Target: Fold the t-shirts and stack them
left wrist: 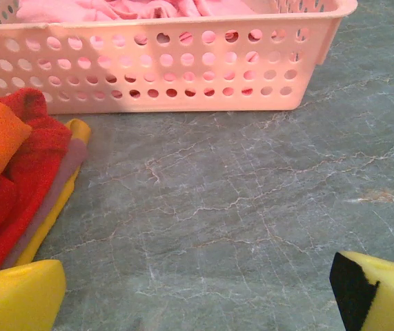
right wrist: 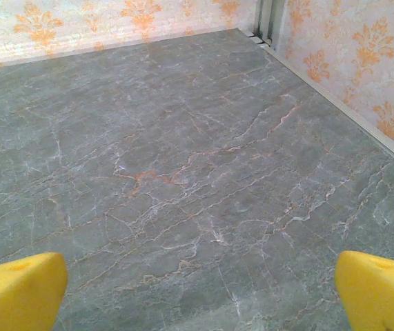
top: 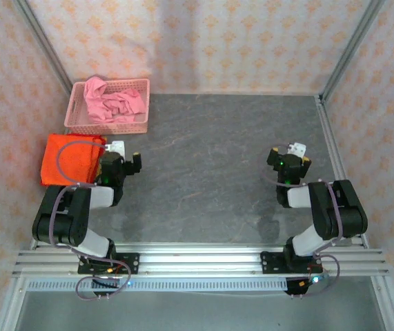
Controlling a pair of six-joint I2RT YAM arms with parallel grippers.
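1. left fingers: yellow pads, spread wide, holding nothing. they sit low over the counter, just right of the orange-red pile.
2. right fingers: yellow pads, equally wide apart, nothing between them. they stand over bare grey stone, well apart from any cloth.
3. orange-red t-shirts: at the counter's left edge, beside the left arm. from above they read as a flat rectangular pile; the left wrist view shows a rumpled edge, with a thin yellow layer beneath.
4. basket: rigid pink plastic, perforated walls, just behind the orange-red pile, near the back wall.
5. pink t-shirt: crumpled inside the basket, one lobe rising at the back rim. not yet folded.

handling, judged: light, limp cloth that will sag and trail when lifted, with no risk of breakage. best taken by pinching a raised ridge standing above the rim. once it lies on the counter, grip two corners at shoulder or hem to spread it.
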